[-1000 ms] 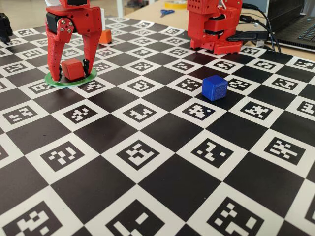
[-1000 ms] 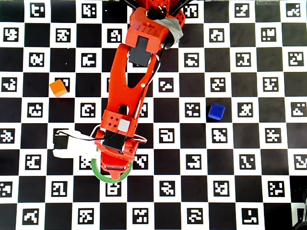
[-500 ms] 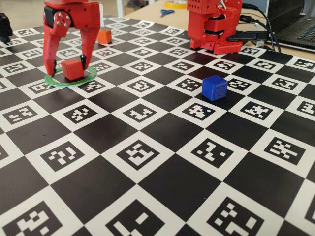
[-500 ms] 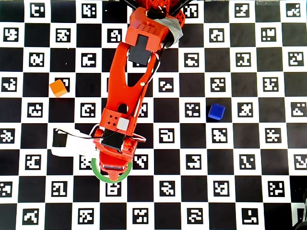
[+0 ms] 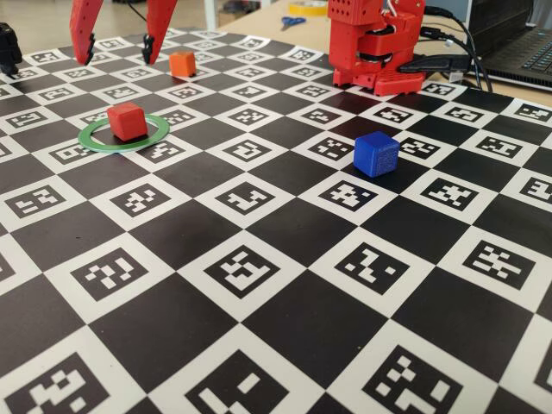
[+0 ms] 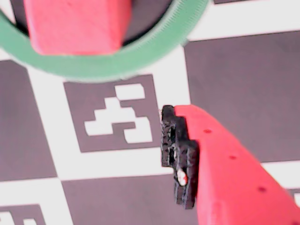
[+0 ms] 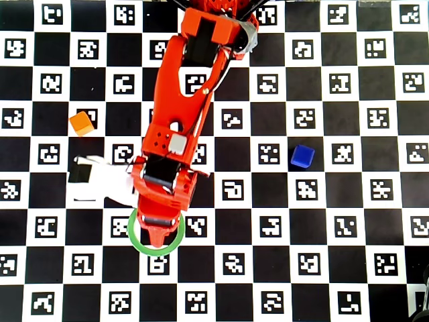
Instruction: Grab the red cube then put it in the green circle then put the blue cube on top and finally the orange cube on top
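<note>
The red cube (image 5: 128, 121) sits inside the green circle (image 5: 121, 147) on the left of the fixed view. My gripper (image 5: 119, 60) hangs open and empty above and just behind it. In the wrist view the red cube (image 6: 75, 23) and the ring (image 6: 108, 65) are at the top, and one red finger with a black pad (image 6: 178, 154) shows at lower right; the other finger is out of frame. The orange cube (image 5: 182, 63) lies behind the ring, near the right finger. The blue cube (image 5: 376, 153) stands alone at the right. In the overhead view the arm hides the red cube, and the ring (image 7: 137, 245), orange cube (image 7: 81, 123) and blue cube (image 7: 302, 155) show.
The board is a black-and-white checker mat with printed markers (image 5: 250, 272). The red arm base (image 5: 375, 43) stands at the back right, with a laptop (image 5: 517, 43) and cables beside it. Scissors (image 5: 291, 21) lie behind the mat. A black object (image 5: 7, 47) is at the far left edge.
</note>
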